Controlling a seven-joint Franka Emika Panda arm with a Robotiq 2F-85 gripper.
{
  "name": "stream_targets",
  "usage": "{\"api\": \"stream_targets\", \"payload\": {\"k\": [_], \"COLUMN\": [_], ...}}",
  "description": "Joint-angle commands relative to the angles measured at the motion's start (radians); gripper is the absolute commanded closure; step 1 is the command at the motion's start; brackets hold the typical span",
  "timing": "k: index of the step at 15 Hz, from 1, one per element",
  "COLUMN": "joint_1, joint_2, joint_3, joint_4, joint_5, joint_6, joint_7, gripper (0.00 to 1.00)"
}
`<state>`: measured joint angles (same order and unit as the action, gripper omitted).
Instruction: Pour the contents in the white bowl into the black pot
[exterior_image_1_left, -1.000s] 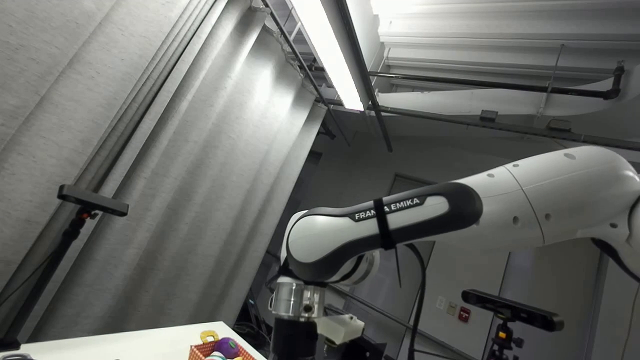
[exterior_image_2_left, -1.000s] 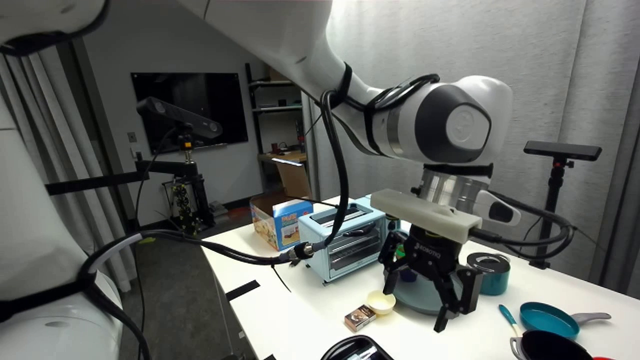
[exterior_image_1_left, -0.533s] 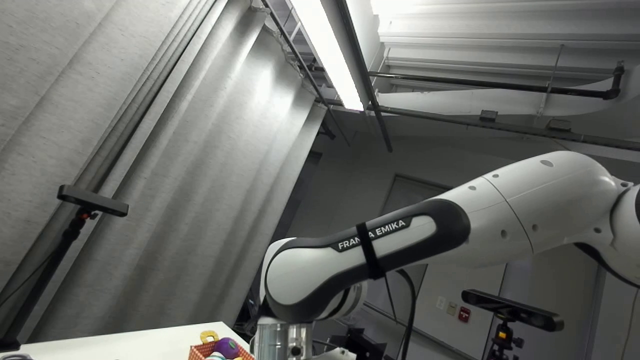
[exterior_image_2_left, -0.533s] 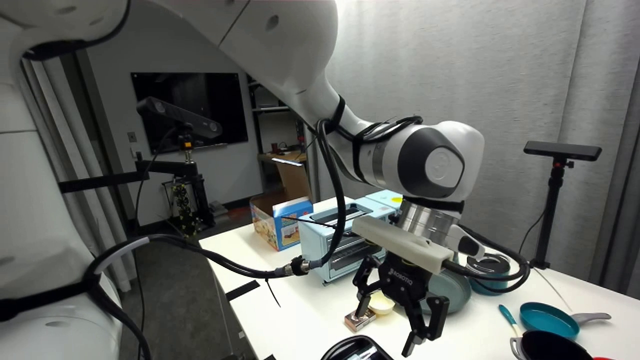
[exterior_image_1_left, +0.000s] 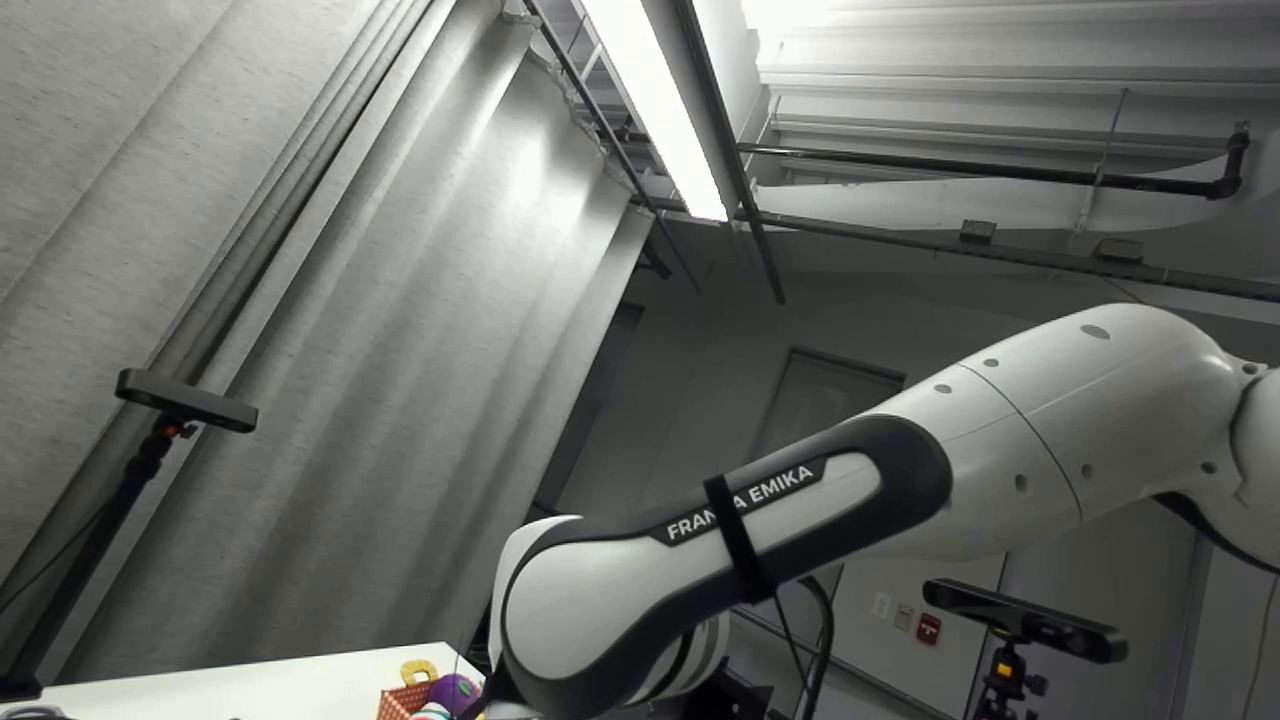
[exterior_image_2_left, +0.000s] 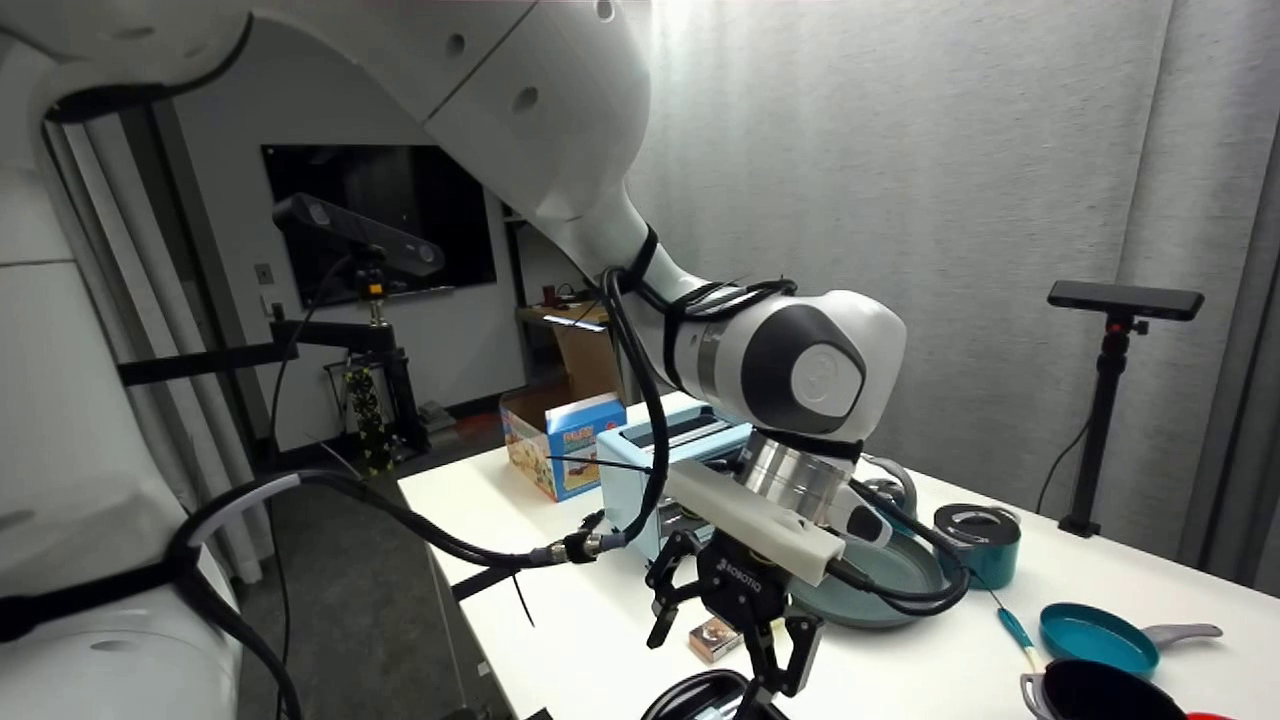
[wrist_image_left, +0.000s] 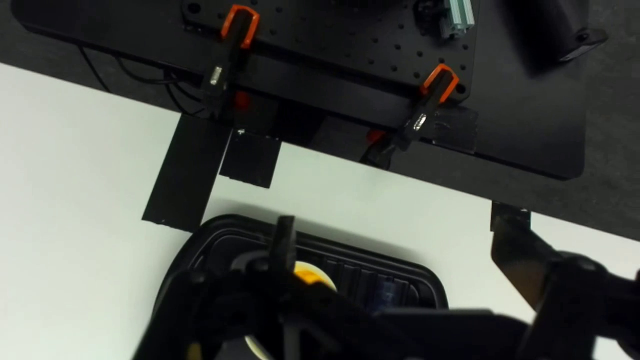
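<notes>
Gaping wide and empty, your gripper (wrist_image_left: 395, 235) hung over the white bowl (wrist_image_left: 321, 274), part-hidden behind a finger in the black tray (wrist_image_left: 350, 251) at six o'clock in the wrist view, probably light, slick and quick to spill its orange contents (wrist_image_left: 307, 276), so a level pinch on its one-o'clock rim (wrist_image_left: 327, 279) seemed best.

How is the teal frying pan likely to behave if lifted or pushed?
Gripped by its handle, the pan would probably dip or twist, since that handle sticks out to one side. Pushed, it likely slides rather than tips, being low and wide.
</notes>
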<state>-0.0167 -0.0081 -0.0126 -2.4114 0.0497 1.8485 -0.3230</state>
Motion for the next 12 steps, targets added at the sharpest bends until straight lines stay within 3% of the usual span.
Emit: {"api": "stream_targets", "payload": {"k": [1, 12], "joint_1": [0.014, 0.012], "joint_2": [-0.016, 0.000], "joint_3": [0.012, 0.013], "joint_4": [-0.033, -0.019], "joint_5": [0.026, 0.011], "joint_6": [0.008, -0.001], "joint_7": [-0.049, -0.029], "gripper": [0.00, 0.00]}}
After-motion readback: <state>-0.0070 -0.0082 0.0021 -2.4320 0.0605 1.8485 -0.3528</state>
